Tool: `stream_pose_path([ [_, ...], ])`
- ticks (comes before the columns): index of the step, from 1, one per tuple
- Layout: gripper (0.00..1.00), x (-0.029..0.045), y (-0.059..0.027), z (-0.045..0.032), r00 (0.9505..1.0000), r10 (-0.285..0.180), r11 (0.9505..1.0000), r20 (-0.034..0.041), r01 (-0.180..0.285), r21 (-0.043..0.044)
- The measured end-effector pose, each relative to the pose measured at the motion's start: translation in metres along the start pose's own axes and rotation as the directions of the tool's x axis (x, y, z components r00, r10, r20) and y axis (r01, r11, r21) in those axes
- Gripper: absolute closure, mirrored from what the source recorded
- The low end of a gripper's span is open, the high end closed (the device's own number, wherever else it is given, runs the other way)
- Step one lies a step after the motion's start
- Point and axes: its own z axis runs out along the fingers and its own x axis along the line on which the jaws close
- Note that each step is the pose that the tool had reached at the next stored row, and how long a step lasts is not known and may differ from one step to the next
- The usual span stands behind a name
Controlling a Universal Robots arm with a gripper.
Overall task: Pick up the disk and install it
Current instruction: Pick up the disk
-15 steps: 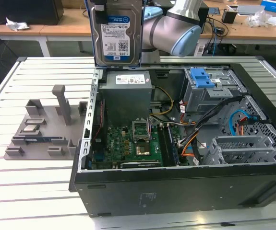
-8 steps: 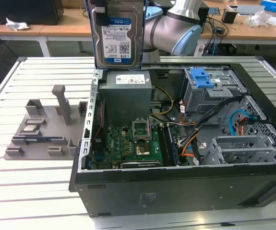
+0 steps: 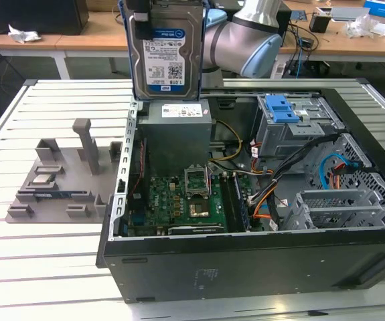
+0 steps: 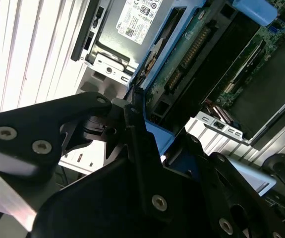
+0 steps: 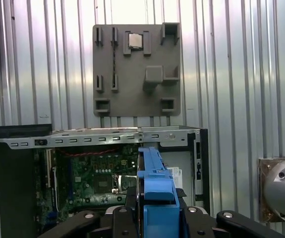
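Note:
The disk (image 3: 166, 53), a silver hard drive with a white-and-blue label in a blue side-rail frame, hangs upright in the air above the back left corner of the open computer case (image 3: 246, 261). My gripper (image 5: 157, 210) is shut on its upper edge; the black fingers (image 4: 132, 129) clamp the blue frame from both sides. In the second wrist view the disk's green circuit-board side (image 4: 192, 54) faces out, just above the grey power supply (image 3: 177, 130). The first wrist view looks down the disk's blue rail (image 5: 156, 183) at the case below.
A grey fixture plate (image 3: 65, 180) with posts and a small square silver chip (image 5: 135, 40) lies on the slatted table at the exterior view's left. Inside the case are a motherboard (image 3: 179, 200), cables, a drive cage with a blue latch (image 3: 282, 108) and metal bays (image 3: 339, 207).

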Motion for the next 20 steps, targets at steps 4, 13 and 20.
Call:
stream_pose_path([
  [4, 0.63, 0.0044, -0.0011, 0.0, 1.0, 0.0, 1.0, 0.0, 0.0, 0.0],
  [13, 0.63, 0.0129, -0.0032, 0.0, 1.0, 0.0, 1.0, 0.0001, 0.0, 0.0],
  [20, 0.63, 0.0234, -0.006, 0.0, 1.0, 0.0, 1.0, 0.0001, 0.0, 0.0],
])
